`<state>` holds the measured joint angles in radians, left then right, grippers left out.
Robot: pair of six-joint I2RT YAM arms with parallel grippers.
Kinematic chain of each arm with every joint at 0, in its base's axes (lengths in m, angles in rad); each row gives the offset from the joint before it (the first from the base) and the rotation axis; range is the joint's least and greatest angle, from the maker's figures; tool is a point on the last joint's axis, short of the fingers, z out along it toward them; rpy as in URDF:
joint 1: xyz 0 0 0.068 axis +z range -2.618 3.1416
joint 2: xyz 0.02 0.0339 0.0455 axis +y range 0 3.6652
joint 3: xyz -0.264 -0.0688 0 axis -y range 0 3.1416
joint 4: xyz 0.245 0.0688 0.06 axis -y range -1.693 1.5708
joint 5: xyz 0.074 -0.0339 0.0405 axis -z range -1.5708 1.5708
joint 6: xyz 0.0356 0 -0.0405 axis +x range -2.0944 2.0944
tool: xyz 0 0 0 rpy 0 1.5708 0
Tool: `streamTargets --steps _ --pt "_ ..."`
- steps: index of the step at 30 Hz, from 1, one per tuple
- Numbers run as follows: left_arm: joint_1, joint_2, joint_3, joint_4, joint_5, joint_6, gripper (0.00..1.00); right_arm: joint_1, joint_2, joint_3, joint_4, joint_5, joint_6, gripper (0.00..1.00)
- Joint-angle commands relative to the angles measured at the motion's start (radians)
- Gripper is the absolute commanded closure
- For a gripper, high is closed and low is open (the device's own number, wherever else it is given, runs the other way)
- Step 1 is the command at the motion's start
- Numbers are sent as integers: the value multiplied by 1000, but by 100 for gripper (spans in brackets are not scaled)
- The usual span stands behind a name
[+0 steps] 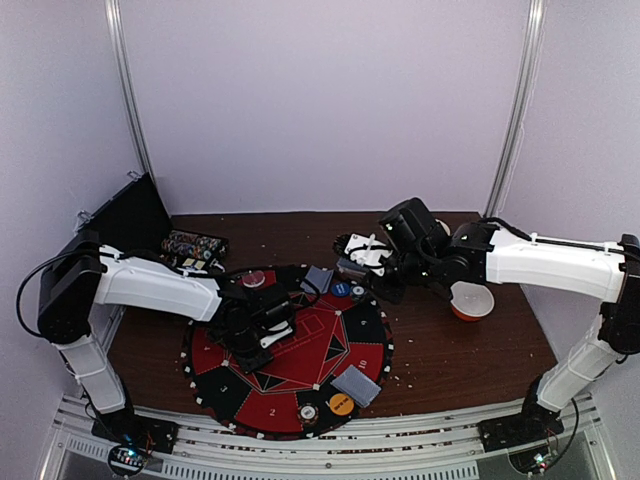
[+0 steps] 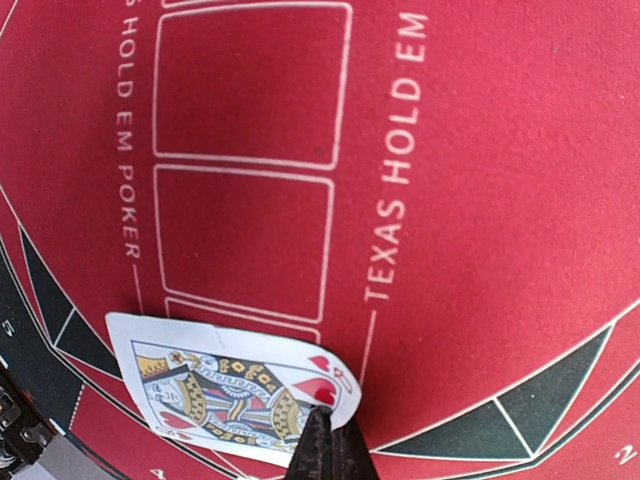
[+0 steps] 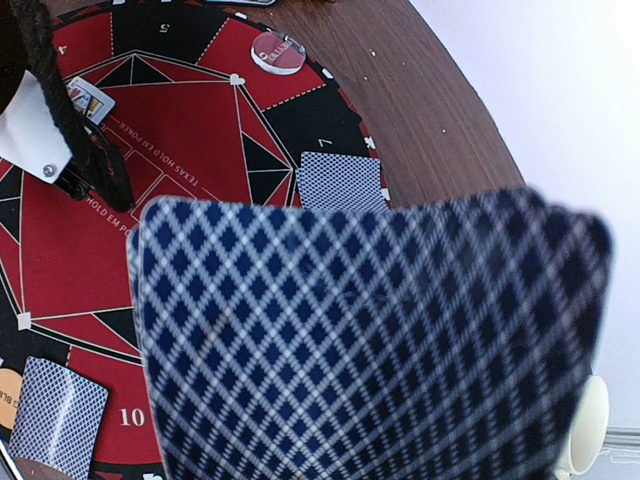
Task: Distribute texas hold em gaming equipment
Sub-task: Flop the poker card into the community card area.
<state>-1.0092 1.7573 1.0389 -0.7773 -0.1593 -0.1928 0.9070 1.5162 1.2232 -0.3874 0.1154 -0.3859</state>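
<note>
My left gripper (image 2: 326, 425) is shut on the corner of a face-up queen of hearts card (image 2: 230, 388), held low over the red middle of the round poker mat (image 1: 320, 350). In the top view this gripper (image 1: 268, 338) is over the mat's left half. My right gripper (image 1: 352, 265) hovers at the mat's far edge, shut on a deck of blue-diamond-backed cards (image 3: 370, 340). The deck fills the right wrist view and hides the fingers. Face-down cards lie at the far edge (image 1: 318, 278) and near right (image 1: 357, 384). A blue chip (image 1: 341, 288), an orange chip (image 1: 341, 404) and a whitish chip (image 1: 308, 411) rest on the rim.
A red-centred clear button (image 1: 256, 279) lies on the mat's far left. A white-and-orange bowl (image 1: 471, 300) stands right of the mat under the right arm. A small patterned box (image 1: 193, 248) and a black panel (image 1: 130, 215) are at the back left. A white mug (image 3: 585, 425) shows bottom right.
</note>
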Motion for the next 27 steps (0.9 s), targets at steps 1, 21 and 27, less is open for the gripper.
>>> streamTargets --steps 1,21,27 --pt "-25 27 -61 -122 132 -16 100 -5 -23 22 -8 3 5 71" --pt "-25 -32 -16 -108 265 37 59 -4 -30 26 -14 12 3 71" --pt "52 -141 127 -59 333 50 47 -4 -37 40 -20 12 -1 71"
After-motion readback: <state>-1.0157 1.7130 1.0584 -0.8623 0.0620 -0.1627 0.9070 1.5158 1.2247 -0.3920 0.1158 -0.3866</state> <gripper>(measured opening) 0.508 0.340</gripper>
